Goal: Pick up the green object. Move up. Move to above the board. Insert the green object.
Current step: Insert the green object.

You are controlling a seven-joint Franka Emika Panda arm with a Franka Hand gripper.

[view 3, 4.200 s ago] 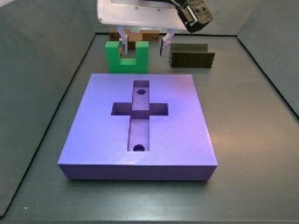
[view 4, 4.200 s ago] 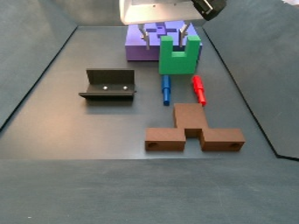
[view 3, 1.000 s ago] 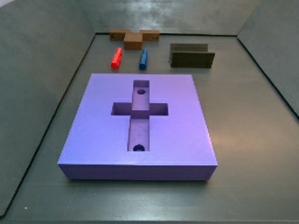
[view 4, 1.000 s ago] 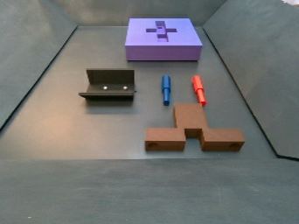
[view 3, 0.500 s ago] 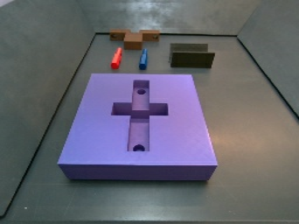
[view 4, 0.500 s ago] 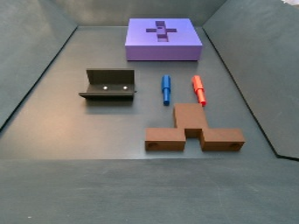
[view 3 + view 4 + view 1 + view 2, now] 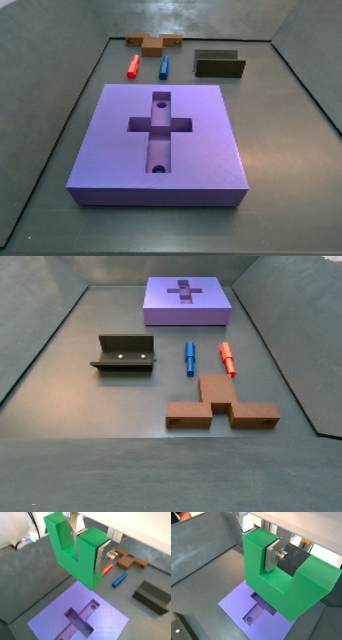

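My gripper (image 7: 90, 546) is shut on the green object (image 7: 72, 558), a bright green U-shaped piece. One silver finger sits in the slot between its prongs and the other on the outside of a prong. The gripper (image 7: 258, 546) and the green object (image 7: 271, 584) show in both wrist views, high above the floor. The board (image 7: 57, 614), a purple slab with a cross-shaped recess and two round holes, lies below the held piece (image 7: 234, 604). In both side views the board (image 7: 120, 150) (image 7: 160, 311) lies bare, and the gripper and green object are out of view.
A dark olive U-shaped block (image 7: 221, 64) (image 7: 124, 353) (image 7: 152, 596), a red peg (image 7: 134, 67) (image 7: 227, 358), a blue peg (image 7: 164, 67) (image 7: 190, 356) (image 7: 119, 580) and a brown block (image 7: 156, 42) (image 7: 222, 406) (image 7: 130, 561) lie on the grey floor beyond the board. Dark walls enclose the floor.
About four seconds ago the gripper was open around the green object low by the board's far end in the side views. It has since risen out of them; the last second shows no change.
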